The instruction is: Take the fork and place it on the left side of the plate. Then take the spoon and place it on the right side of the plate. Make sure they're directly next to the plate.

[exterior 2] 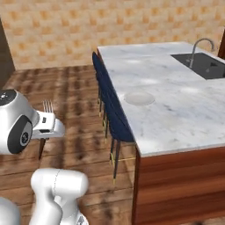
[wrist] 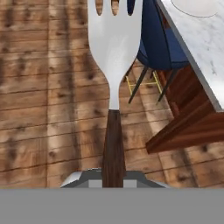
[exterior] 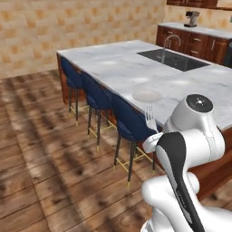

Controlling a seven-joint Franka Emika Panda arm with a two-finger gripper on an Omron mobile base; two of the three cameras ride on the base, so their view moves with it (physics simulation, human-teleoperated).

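Observation:
My gripper (wrist: pixel 113 177) is shut on the dark reddish-brown handle of the fork (wrist: pixel 114 43), whose pale tines point away from the hand. The fork (exterior 2: pixel 47 107) hangs over the wooden floor, off the near left side of the island, with its tines (exterior: pixel 150 117) upright beside my arm. The off-white plate (exterior: pixel 146 94) lies on the marble counter near the edge with the stools. In the right base view the plate (exterior 2: pixel 139 98) is to the right of the fork and farther off. A piece of the plate (wrist: pixel 197 5) shows at the hand view's top right. The spoon is out of view.
Blue stools (exterior: pixel 129 122) line the island's left side, between the held fork and the counter (exterior 2: pixel 176 110). A dark sink (exterior: pixel 174 59) with a faucet (exterior 2: pixel 200 46) is set in the far part of the counter. Wooden floor (exterior 2: pixel 74 92) spreads to the left.

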